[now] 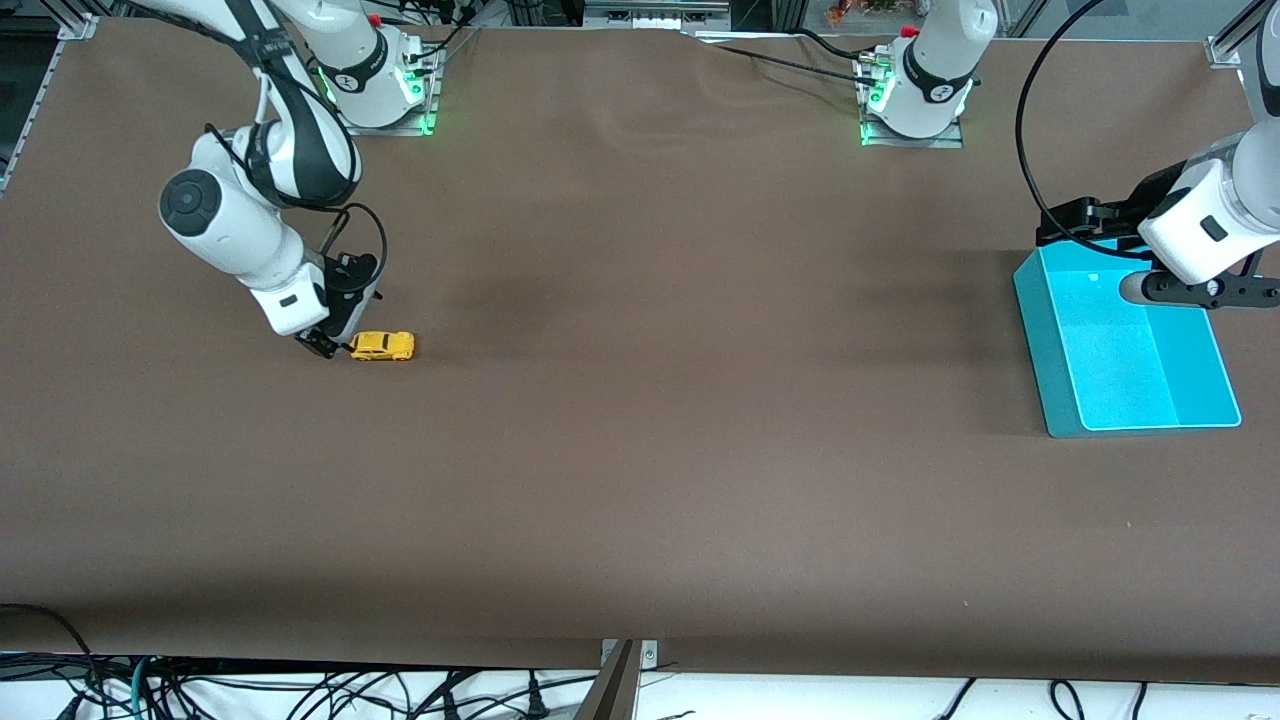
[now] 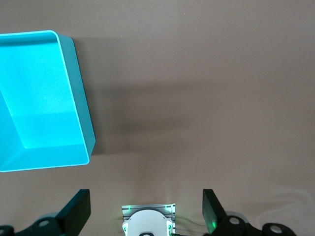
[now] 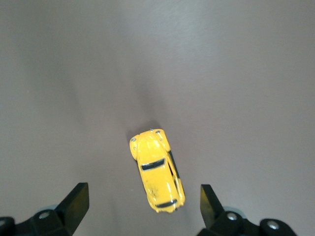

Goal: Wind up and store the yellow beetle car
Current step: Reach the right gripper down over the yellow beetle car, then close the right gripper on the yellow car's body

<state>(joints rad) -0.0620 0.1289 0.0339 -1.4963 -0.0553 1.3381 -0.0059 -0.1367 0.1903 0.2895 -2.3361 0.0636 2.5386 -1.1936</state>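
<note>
Yellow against brown: from the front, the car (image 1: 381, 345) sits on its wheels on the table (image 1: 640, 450) at the right arm's end, and the right gripper (image 1: 322, 343) is still some way above it, not touching it. At the left arm's end the left gripper (image 1: 1150, 255) hangs over the bin (image 1: 1060, 400), the arm waiting. Over to the left wrist view: both fingers (image 2: 78, 209) stand wide with nothing between them, the bin (image 2: 78, 88) empty below and off to one side, bare table under the claw itself. Now the right wrist view, and this is the one that matters: fingers (image 3: 74, 201) spread wide, the car (image 3: 156, 169) lying between their lines but a little ahead of the tips, tilted slightly off the gripper's axis, gripped by nothing. So the step in hand looks like the approach for the pick-up, winding not yet begun. Next move, as I read it: ease down until the fingers straddle the body, close across its narrow sides, keep it low for the pull-back wind, and mind that slight skew so the car doesn't squirt out.
</note>
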